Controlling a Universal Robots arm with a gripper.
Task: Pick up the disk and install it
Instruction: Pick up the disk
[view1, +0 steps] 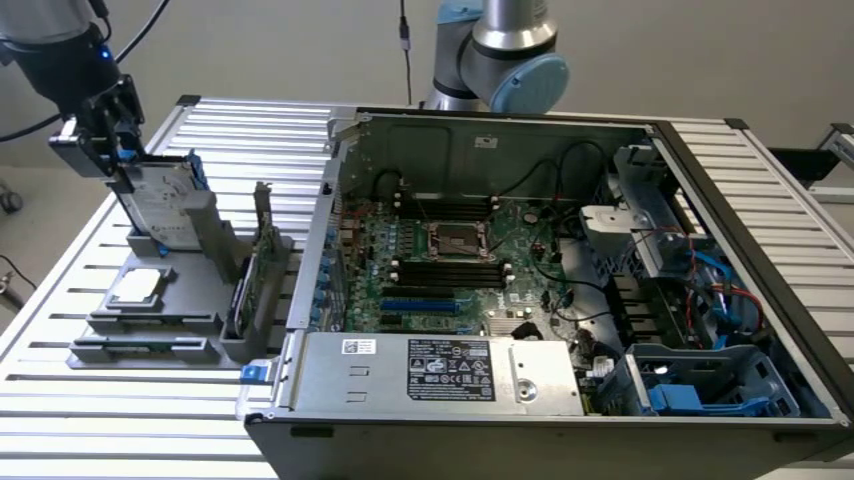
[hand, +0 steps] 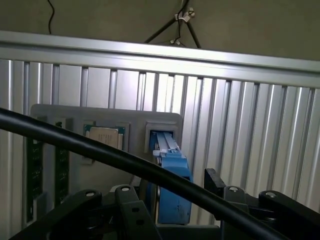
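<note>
Disk (view1: 158, 195) is standing on edge in a slot of the grey moulded holder (view1: 200, 225), on the slatted aluminium table (view1: 80, 400) at the exterior view's left, outside the open computer case (view1: 747, 250). Its flat silver-grey metal face is showing a pale label, and bright blue plastic rails are framing its edges. In the wrist view the blue rail (hand: 172, 175) is rising out of the holder's rectangular pocket (hand: 150, 131). A small square processor chip (view1: 138, 287) is lying flat in a neighbouring recess. The arm (view1: 54, 45) is reaching down from the upper left, wrist pointing downward. The gripper (view1: 120, 165) is hanging over the disk's upper edge, its black fingers (hand: 214, 179) spread wide on either side and gripping nothing. A black cable (hand: 75, 145) is crossing the wrist view.
</note>
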